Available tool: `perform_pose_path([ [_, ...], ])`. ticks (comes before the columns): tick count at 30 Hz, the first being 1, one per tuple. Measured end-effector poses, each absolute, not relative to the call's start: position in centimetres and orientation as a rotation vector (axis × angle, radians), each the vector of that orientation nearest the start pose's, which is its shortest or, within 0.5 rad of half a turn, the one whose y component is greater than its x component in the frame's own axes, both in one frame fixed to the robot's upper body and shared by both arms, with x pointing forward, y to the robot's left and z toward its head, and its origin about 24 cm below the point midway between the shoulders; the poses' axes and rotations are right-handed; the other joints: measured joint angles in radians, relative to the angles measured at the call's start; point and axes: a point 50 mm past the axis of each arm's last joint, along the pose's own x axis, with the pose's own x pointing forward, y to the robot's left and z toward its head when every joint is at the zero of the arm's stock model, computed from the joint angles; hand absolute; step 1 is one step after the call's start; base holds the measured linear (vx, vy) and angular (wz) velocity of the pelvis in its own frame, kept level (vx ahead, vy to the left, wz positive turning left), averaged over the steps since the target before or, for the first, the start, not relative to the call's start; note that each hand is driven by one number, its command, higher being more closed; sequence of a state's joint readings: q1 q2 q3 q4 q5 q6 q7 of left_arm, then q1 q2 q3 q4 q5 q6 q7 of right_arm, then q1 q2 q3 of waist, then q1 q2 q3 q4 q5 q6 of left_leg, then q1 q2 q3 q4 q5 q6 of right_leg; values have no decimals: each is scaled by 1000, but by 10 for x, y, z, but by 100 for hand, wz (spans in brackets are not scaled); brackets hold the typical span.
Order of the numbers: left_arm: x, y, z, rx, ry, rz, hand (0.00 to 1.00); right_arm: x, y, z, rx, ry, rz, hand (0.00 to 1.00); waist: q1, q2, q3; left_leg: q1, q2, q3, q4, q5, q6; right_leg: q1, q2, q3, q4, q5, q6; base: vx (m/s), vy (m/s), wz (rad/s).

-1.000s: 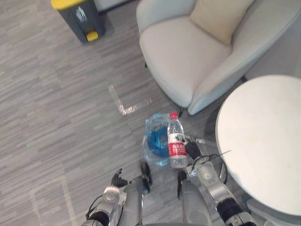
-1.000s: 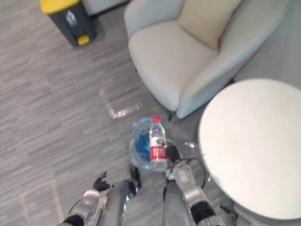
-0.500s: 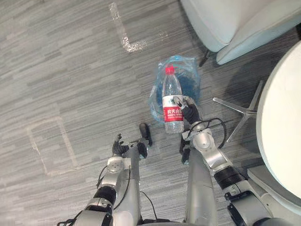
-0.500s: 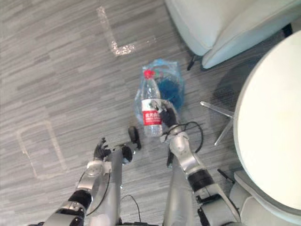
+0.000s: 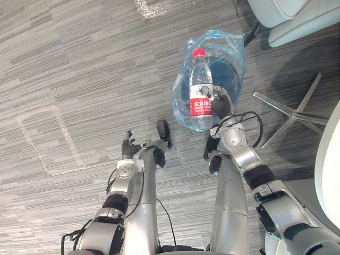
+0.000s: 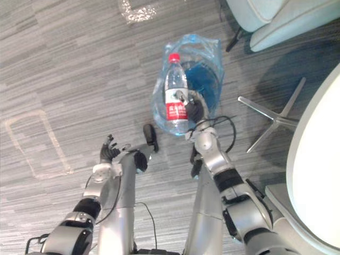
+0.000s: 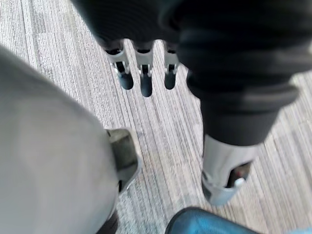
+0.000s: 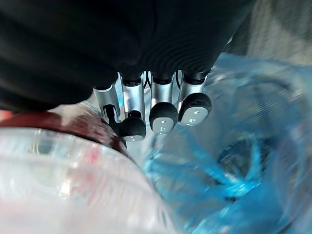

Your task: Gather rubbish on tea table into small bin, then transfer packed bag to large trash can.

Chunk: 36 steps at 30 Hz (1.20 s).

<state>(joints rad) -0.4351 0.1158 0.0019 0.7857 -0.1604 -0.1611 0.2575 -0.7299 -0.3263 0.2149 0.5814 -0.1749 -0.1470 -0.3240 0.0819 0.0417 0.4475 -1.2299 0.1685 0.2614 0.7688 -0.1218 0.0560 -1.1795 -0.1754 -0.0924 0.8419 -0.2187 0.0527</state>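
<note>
Right hand (image 5: 218,104) closed round a water bottle (image 5: 201,87): the dark-tipped fingers (image 8: 163,114) curl about the middle of the body, at the label, and the bottle is held tipped over with its red cap pointing far. The bottle is held just left of the hand, over the near-left edge of the small bin (image 5: 232,56), which stands on the grey floor (image 5: 79,79) and is lined with a translucent blue bag (image 8: 234,161); whether the bottle's base lies inside the rim or just short of it cannot be told. Seen from the right wrist, the bag's open mouth lies directly past the fingertips. Left hand (image 5: 128,148) hangs low on the left, well apart from bin and bottle, fingers loosely spread and holding nothing. To the far right stands a pale armchair (image 5: 297,18); at the right edge, the white round tabletop (image 5: 330,164), with a metal star base (image 5: 289,113) on the floor between it and the bin.
</note>
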Motion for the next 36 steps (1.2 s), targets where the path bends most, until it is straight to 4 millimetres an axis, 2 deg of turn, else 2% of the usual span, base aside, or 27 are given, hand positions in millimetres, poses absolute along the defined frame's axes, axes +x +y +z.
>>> perform_pose_path([
  [8,323,175,6,12,183,246,0,385,-178,163,-544,-345,-225,100,-1,0,0,-28,1,2,8,8,12,-33,-3,1,14,-1,-2,0,0,0],
  [9,323,175,6,12,183,246,0,386,-178,164,-545,-341,-228,0,-1,0,0,-28,2,3,8,7,12,-35,-4,1,17,-2,-3,0,0,0],
  [19,324,176,7,15,177,247,0,389,-177,163,-560,-322,-223,0,-2,1,-6,-44,7,2,15,2,2,-54,-4,-4,28,-7,-12,-33,-15,0],
  [26,326,178,10,21,170,251,0,389,-173,162,-549,-328,-217,0,-5,0,-6,-54,12,1,30,9,13,-61,0,-3,37,-10,-16,-21,-8,-1],
  [31,326,181,10,27,169,257,0,376,-160,160,-524,-399,-195,0,-19,0,-6,-57,15,-8,39,3,4,-61,3,-7,49,-12,-19,-62,-18,1],
  [34,325,182,11,28,165,268,0,368,-155,155,-585,-435,-183,0,-20,-3,-9,-60,22,-8,53,-3,-3,-63,5,-7,54,-14,-23,-59,-12,-6],
  [36,325,183,11,32,163,270,0,363,-151,151,-646,-454,-163,0,-21,-15,-21,-68,26,-4,56,-4,-3,-76,9,-1,57,-13,-25,-61,-12,-9],
])
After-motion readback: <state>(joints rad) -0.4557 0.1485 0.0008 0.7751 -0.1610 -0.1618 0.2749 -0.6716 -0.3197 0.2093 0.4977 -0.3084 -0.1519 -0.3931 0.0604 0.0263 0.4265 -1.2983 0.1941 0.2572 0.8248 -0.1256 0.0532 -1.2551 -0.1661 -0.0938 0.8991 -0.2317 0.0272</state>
